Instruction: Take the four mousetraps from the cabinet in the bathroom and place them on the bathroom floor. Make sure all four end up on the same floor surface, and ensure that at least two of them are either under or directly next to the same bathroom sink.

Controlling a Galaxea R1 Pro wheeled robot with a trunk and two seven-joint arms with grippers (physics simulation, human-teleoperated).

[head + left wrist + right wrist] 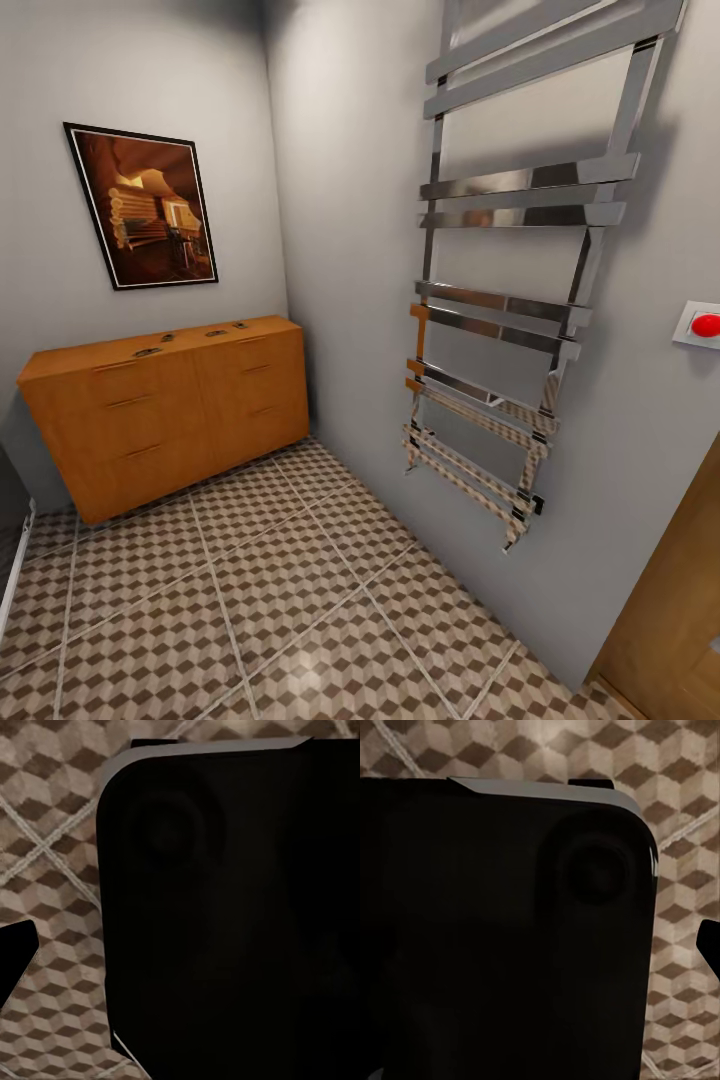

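Note:
The orange-brown cabinet (170, 415) stands against the far wall at the left of the head view. On its top lie several small mousetraps: one (147, 352) near the front, another (167, 338) behind it, and two more (216, 332) (240, 324) towards the right end. The cube-patterned bathroom floor (280, 600) stretches from the cabinet towards me. In each wrist view a black finger tip (16, 954) (709, 945) juts over the tiles beside my dark body (225, 915). The jaws' state is not readable. The bathroom sink is out of view.
A chrome towel rail (505, 330) hangs on the right wall and juts into the room. A red button (705, 324) and a wooden door (670, 620) are at the far right. A framed picture (143, 205) hangs above the cabinet.

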